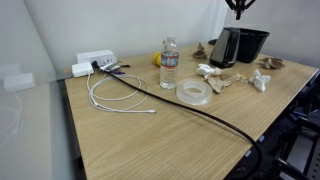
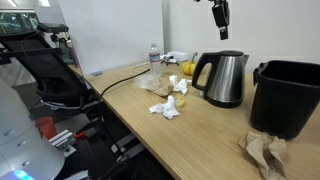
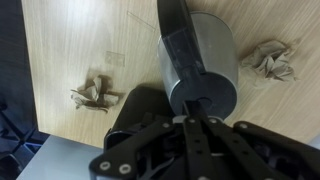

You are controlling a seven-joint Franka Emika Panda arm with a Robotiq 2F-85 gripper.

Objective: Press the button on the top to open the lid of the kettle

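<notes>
The kettle (image 2: 222,80) stands upright at the far end of the table, grey-sided with a black handle, also seen in an exterior view (image 1: 224,47). Its round black lid (image 2: 228,55) lies flat and closed. My gripper (image 2: 220,16) hangs shut in the air straight above the kettle, with a clear gap between them; it also shows at the top edge (image 1: 238,8). In the wrist view I look down on the kettle (image 3: 195,50) and its lid (image 3: 208,92). The shut gripper (image 3: 196,117) sits just over the lid's near rim, holding nothing.
A black tub (image 2: 290,95) stands right beside the kettle. Crumpled paper lies around it (image 2: 265,152) (image 3: 272,62) (image 3: 95,95). A water bottle (image 1: 169,62), a tape roll (image 1: 192,91), a white cable (image 1: 115,100) and a thick black cable (image 1: 210,118) occupy the table.
</notes>
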